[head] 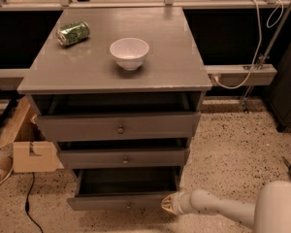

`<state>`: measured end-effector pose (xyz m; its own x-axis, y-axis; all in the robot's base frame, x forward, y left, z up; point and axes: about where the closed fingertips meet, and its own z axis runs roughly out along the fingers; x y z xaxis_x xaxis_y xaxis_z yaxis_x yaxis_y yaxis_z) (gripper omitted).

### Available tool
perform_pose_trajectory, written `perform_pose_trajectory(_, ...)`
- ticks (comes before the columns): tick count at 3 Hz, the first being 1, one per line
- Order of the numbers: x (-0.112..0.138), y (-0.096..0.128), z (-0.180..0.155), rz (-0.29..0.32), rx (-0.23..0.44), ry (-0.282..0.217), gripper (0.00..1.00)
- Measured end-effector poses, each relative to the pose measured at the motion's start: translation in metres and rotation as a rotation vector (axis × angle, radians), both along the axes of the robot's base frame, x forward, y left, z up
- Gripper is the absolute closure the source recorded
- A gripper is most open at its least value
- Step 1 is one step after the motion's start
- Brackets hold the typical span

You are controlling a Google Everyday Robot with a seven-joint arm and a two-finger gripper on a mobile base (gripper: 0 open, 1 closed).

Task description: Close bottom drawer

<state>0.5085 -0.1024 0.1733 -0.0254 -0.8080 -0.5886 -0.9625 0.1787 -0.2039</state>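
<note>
The bottom drawer (123, 201) is the lowest of three grey drawers in the cabinet. It stands pulled out, its dark inside showing, with a small round knob (129, 205) on its flat front. My gripper (168, 204) is low at the drawer's right front corner, touching or almost touching the front panel. The white arm runs off to the lower right. The middle drawer (125, 158) and the top drawer (119, 126) also stand a little open.
A white bowl (129, 53) and a green can (73, 33) lying on its side rest on the cabinet top (174, 62). A cardboard box (26, 149) stands on the floor to the left. A cable (29, 205) runs along the floor at lower left.
</note>
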Motion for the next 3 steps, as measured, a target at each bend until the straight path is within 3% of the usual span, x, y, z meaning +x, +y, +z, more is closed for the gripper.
perform_pose_trajectory(2,0.040,-0.017,-0.019,-0.019,-0.010,-0.126,1.00)
perform_pose_trajectory(3,0.065,-0.013,-0.017,-0.010,0.017,-0.189,1.00)
